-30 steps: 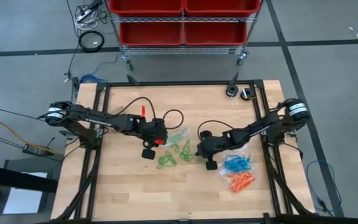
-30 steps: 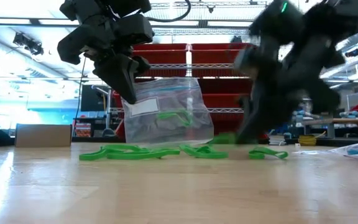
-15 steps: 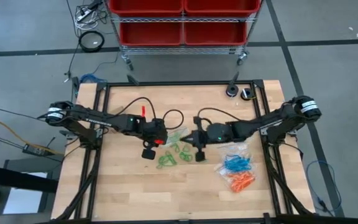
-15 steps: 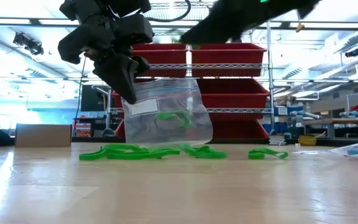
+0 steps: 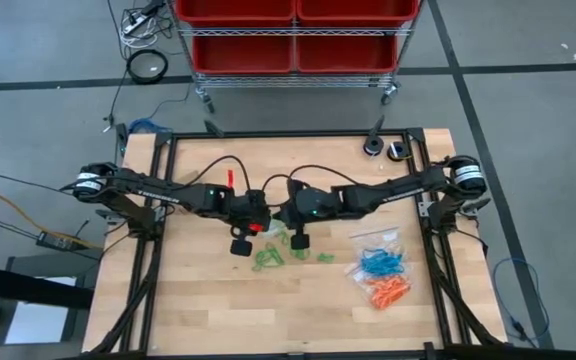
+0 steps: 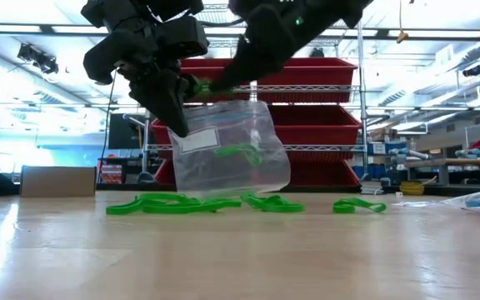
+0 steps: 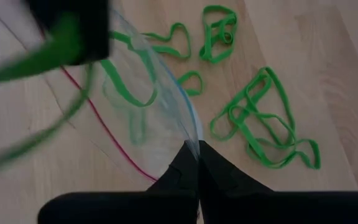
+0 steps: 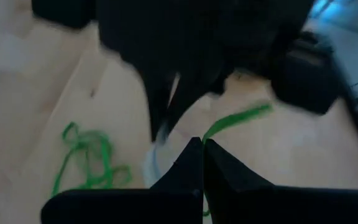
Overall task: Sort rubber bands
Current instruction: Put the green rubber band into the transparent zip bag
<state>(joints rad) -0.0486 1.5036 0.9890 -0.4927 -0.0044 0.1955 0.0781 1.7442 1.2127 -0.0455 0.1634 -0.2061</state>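
My left gripper is shut on a clear plastic bag that holds a green rubber band. My right gripper is shut on a green rubber band and hovers just above the bag's top, next to the left gripper. In the high view the right gripper sits at the table's middle. Several loose green rubber bands lie flat on the wood below and show in the left wrist view. My left gripper pinches the bag's upper edge between its two fingers, slanting down from above. The bag hangs below the fingers, upright and open at its top, its bottom at the table. My right gripper pinches one end of a green rubber band at its fingertips. The band is lifted clear and trails away from the fingers above the bag's top.
Blue rubber bands and orange rubber bands lie in clear bags toward the table's right near corner. Two small round objects sit at the far right edge. Red bins on a rack stand beyond the far edge.
My right gripper has risen from the table and swung toward the table's left, from right of the green pile to a place just above the bag beside the left gripper. The bag has swayed slightly.
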